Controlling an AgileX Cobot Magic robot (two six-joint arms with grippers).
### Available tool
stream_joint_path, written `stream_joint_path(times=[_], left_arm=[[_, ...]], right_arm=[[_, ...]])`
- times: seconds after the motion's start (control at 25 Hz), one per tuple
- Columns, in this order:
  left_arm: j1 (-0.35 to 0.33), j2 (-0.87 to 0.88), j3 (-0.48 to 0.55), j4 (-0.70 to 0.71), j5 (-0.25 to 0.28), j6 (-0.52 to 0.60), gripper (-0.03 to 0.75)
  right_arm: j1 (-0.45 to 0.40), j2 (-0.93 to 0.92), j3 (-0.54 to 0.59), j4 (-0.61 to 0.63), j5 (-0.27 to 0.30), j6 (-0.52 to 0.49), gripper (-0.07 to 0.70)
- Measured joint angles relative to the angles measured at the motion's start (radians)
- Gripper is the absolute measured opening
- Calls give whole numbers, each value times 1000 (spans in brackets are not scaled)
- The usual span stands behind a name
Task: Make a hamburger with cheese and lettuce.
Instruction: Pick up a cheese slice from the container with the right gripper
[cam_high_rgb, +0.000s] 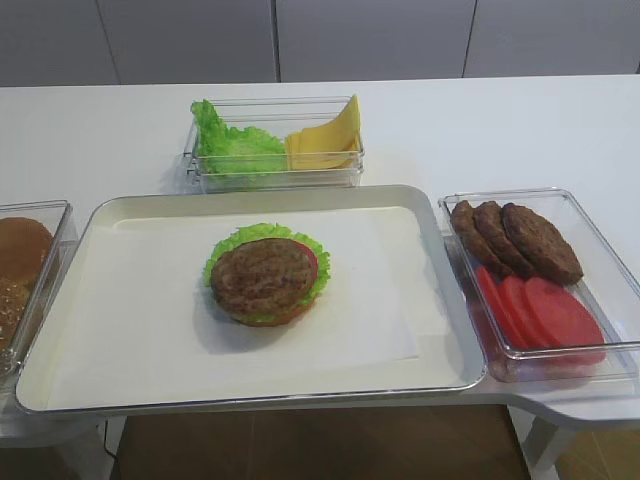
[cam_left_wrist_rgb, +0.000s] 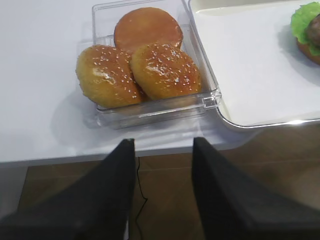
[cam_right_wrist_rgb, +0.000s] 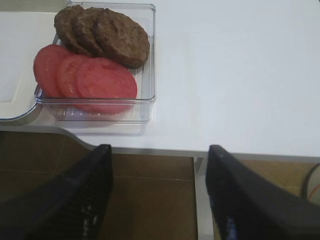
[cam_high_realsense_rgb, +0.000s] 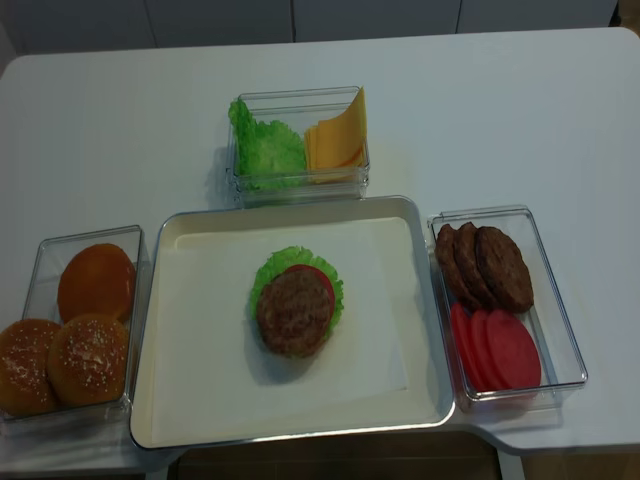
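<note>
Off the table (cam_high_realsense_rgb: 560, 110) edge, both grippers (left (cam_left_wrist_rgb: 162, 190), right (cam_right_wrist_rgb: 157, 192)) hang open.

A white rectangular metal tray (cam_high_realsense_rgb: 180, 400) lined with white paper sits at the front edge of the white table (cam_high_realsense_rgb: 120, 130). Touching its left side, a clear plastic bin (cam_high_realsense_rgb: 45, 250) at the front-left corner holds one plain tan bun half (cam_high_realsense_rgb: 96, 281) and two sesame-seeded golden bun tops (cam_high_realsense_rgb: 62, 362). Against the tray's right side, a second clear plastic bin (cam_high_realsense_rgb: 560, 320) holds three overlapping loose brown patties (cam_high_realsense_rgb: 488, 265) toward the back and overlapping red tomato slices (cam_high_realsense_rgb: 500, 350) toward the front. Behind the tray stands a third clear bin (cam_high_realsense_rgb: 295, 98) containing loose frilly green lettuce leaves (cam_high_realsense_rgb: 265, 150).
</note>
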Motion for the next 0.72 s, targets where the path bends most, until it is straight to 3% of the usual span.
stream_joint_path(times=[0.72], left_arm=[[0, 0, 0, 0, 0, 0, 288]], right_arm=[[0, 0, 0, 0, 0, 0, 449]])
